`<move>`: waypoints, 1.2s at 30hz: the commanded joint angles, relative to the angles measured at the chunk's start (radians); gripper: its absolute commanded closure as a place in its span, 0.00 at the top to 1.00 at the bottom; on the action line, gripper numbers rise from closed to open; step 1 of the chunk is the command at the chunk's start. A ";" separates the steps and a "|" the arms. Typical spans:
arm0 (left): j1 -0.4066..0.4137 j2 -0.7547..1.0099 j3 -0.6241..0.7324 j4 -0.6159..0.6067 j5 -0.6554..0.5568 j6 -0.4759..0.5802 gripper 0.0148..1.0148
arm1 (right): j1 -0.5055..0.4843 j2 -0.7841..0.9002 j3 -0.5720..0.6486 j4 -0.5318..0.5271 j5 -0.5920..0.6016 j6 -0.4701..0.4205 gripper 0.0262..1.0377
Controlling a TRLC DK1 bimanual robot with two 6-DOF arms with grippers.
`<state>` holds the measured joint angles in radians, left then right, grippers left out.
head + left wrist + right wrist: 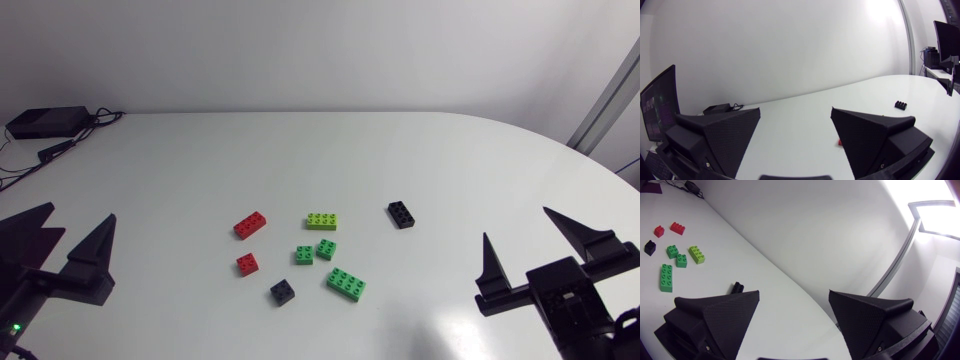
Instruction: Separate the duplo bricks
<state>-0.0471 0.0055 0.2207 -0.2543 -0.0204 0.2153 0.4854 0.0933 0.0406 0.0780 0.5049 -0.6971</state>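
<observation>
Looks near done to you: eight duplo bricks (345, 284) lie single mid-table (480, 150), only the two small green bricks (304, 255) possibly touching; left arm (50, 282) and right arm (565, 292) flank them, jaws apart, empty.

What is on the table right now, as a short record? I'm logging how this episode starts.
red: long red brick; small red brick
green: lime brick; long green brick; one small green brick close beside other small green brick
black: long black brick; small black brick
left gripper: open, empty, away from the bricks
right gripper: open, empty, away from the bricks
</observation>
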 commanded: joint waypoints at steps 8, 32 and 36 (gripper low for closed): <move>-0.007 -0.018 -0.026 0.006 -0.023 -0.014 0.97 | -0.059 -0.006 -0.045 -0.007 0.006 -0.013 0.96; -0.007 -0.019 -0.032 0.012 -0.053 -0.008 0.97 | -0.516 -0.099 -0.045 -0.066 -0.491 0.476 0.96; -0.010 -0.019 -0.037 0.013 -0.053 -0.011 0.97 | -0.559 -0.099 -0.044 -0.070 -0.552 0.587 0.96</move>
<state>-0.0479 0.0055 0.2073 -0.2535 -0.0647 0.2153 -0.0544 0.0025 0.0364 0.0181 -0.0299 -0.1894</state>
